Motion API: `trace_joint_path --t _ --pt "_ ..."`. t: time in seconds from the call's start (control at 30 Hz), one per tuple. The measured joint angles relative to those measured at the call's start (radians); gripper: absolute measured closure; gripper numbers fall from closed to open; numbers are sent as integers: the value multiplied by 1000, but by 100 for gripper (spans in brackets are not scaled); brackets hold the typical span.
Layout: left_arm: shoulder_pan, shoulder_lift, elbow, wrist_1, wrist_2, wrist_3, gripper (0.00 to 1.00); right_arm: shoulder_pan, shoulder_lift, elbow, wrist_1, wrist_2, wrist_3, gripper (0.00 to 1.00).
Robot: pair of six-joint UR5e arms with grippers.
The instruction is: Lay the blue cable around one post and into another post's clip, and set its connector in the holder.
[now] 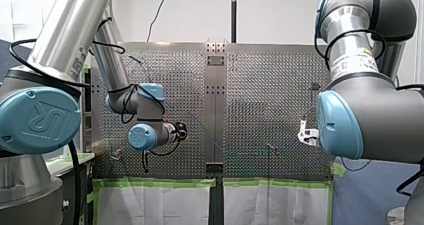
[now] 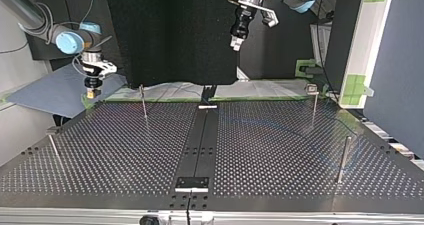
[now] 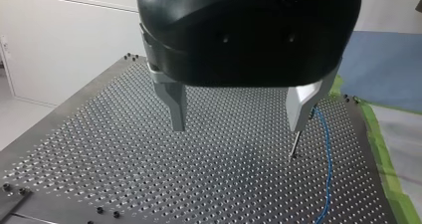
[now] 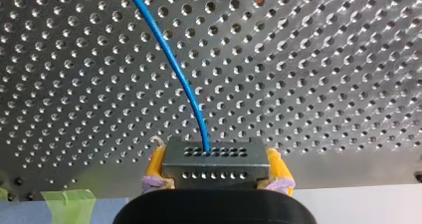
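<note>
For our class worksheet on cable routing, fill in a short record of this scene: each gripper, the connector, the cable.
Left gripper: jaws open, empty, above the table
Right gripper: jaws shut on the connector
Connector: grey block, held off the table
Blue cable: leaves the connector, passes beside a post

The connector point(image 4: 215, 160) sits between my right gripper's point(image 4: 216, 165) fingers. The cable point(image 4: 171, 59) runs from it toward the gripper's 11 o'clock over the table point(image 4: 323, 84), elsewhere passing just beside a post point(image 3: 294, 145).
</note>
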Motion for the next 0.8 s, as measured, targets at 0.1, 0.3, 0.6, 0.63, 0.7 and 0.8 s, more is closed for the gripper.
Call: trace_joint_path --t 0.1,0.3,0.6,0.63,0.7,0.8 --pt "0 0 0 6 -2 -1 0 3 -19 0 16 7 2 100" --pt "3 0 0 11 -3 -1 0 12 -67 0 34 10 23 100" --pt "5 0 0 14 -4 -9 0 45 -145 0 78 10 17 100" --pt "6 0 0 15 -4 -12 0 47 -154 0 82 10 16 100" --pt "6 0 0 16 -4 -17 0 52 -171 0 92 10 15 100" --pt "8 0 0 17 -4 -20 0 59 -196 0 108 11 15 100"
